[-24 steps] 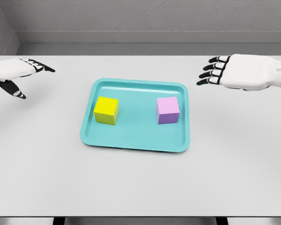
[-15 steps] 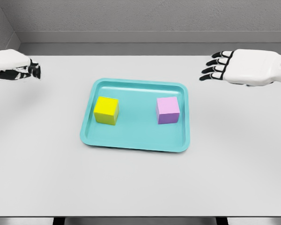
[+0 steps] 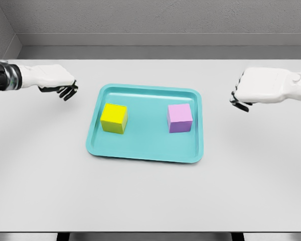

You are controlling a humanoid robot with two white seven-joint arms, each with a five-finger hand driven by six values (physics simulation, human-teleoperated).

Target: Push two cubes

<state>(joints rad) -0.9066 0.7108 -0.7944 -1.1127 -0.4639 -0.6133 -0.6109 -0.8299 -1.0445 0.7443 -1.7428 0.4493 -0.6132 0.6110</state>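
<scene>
Yellow cube [image 3: 114, 118] and purple cube [image 3: 179, 118] sit apart on the teal tray [image 3: 140, 150]; left hand [image 3: 52, 79] and right hand [image 3: 261, 86] flank it, fingers curled, holding nothing.

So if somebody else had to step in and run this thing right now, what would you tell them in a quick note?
Left hand: fingers curled, holding nothing, above the table left of the tray.
Right hand: fingers curled, holding nothing, off the tray's right side.
Yellow cube sits in the tray's left half, purple cube in its right half, well apart.
Done: neither cube is touched yet.
Left: probably bring each hand in to its nearer cube and push.
</scene>
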